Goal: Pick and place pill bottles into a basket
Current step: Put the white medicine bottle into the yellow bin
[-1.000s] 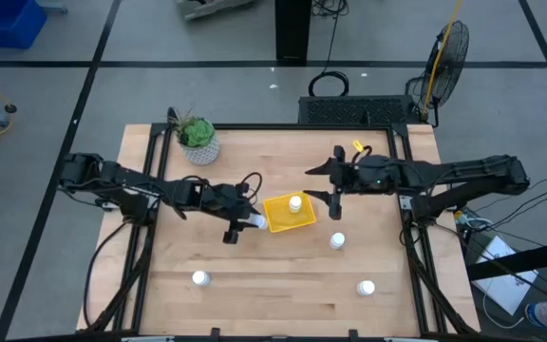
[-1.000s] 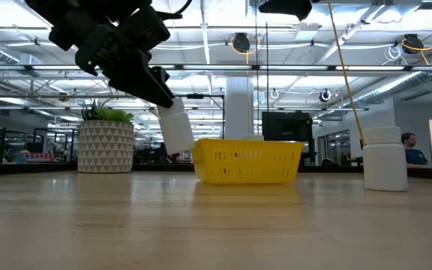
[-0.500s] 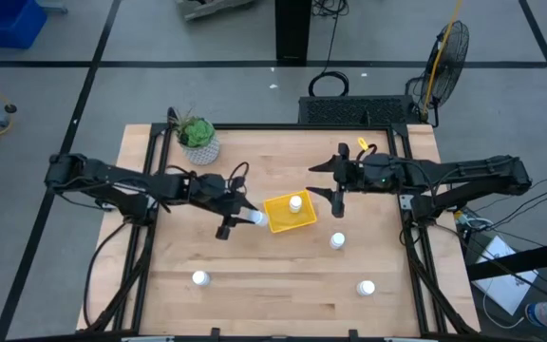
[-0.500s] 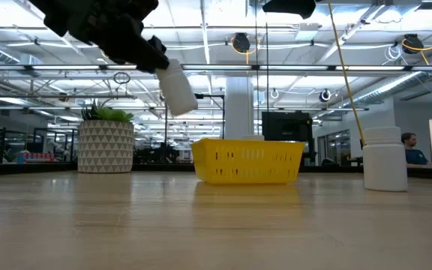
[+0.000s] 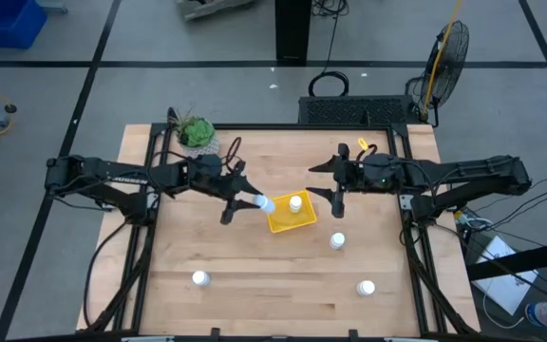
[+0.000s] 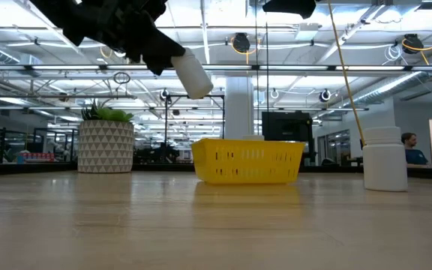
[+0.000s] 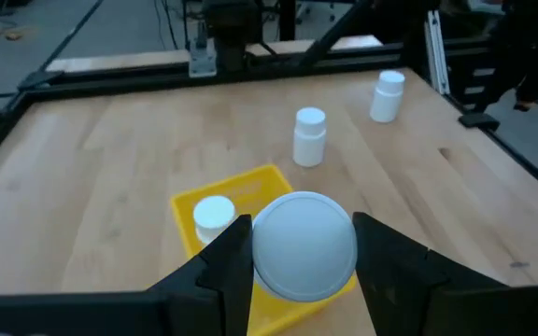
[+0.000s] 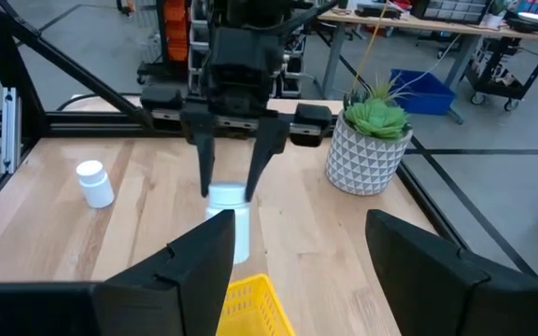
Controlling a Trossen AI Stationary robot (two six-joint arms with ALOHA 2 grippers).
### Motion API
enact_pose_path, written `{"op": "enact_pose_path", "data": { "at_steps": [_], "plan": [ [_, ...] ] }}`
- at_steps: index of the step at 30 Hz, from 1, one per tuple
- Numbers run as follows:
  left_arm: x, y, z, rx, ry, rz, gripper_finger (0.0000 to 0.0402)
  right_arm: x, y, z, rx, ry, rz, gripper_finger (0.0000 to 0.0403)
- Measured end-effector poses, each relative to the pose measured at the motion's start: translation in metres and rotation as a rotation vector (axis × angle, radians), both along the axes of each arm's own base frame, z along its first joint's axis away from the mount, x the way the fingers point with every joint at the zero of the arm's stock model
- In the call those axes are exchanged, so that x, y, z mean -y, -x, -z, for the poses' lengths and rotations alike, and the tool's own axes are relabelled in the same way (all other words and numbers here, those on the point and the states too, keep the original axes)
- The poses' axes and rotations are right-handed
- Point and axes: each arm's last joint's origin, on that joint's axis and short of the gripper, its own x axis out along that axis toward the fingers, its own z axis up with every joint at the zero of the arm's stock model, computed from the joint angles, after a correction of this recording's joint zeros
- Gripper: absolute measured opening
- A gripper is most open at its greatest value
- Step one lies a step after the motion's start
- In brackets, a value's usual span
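The yellow basket sits mid-table with one white pill bottle standing in it. My left gripper is shut on another pill bottle, held in the air over the basket's left rim. Three more bottles stand on the table: one right of the basket, one near the front right, one near the front left. My right gripper hangs open just beyond the basket's far right corner, with nothing between its fingers. My left gripper pinches the bottle's round sides between its two fingers. The fingers come from the table's left, slanting a little downward, and lie along the bottle. The bottle's free end sticks out past the fingertips, tilted down toward the basket, lifted clear.
A white patterned plant pot stands at the table's far left corner. Black frame rails run along the table's left, right and far sides. Bare wood lies between the basket and the front edge.
My left gripper has risen and swung toward the table's far edge and slightly right, tipping closer to level. The bottle has come with it, from hanging low beside the basket's left side up over the basket's left rim. My right arm has kept still.
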Motion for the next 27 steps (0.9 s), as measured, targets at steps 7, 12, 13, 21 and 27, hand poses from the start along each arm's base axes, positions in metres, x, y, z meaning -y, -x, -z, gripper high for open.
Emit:
{"op": "enact_pose_path", "data": {
  "at_steps": [7, 12, 13, 21, 27],
  "plan": [
    [-0.001, -0.009, -0.007, -0.007, -0.001, -0.001, 0.0159, 0.000, 0.000, 0.000, 0.000, 0.001, 0.000, 0.0233],
    [-0.004, -0.031, -0.007, -0.160, -0.024, 0.014, 0.0159, 0.000, 0.000, 0.000, -0.001, 0.002, -0.001, 0.0233],
    [-0.005, -0.035, -0.005, -0.193, -0.027, 0.019, 0.0159, 0.000, 0.000, 0.000, 0.000, 0.002, -0.001, 0.0233],
    [-0.007, -0.057, 0.021, -0.266, -0.029, 0.079, 0.0159, 0.000, 0.000, 0.000, -0.001, 0.006, -0.002, 0.0233],
    [-0.009, -0.067, 0.045, -0.323, -0.015, 0.083, 0.0159, 0.000, 0.000, 0.000, -0.002, 0.006, -0.003, 0.0233]
  ]
}}
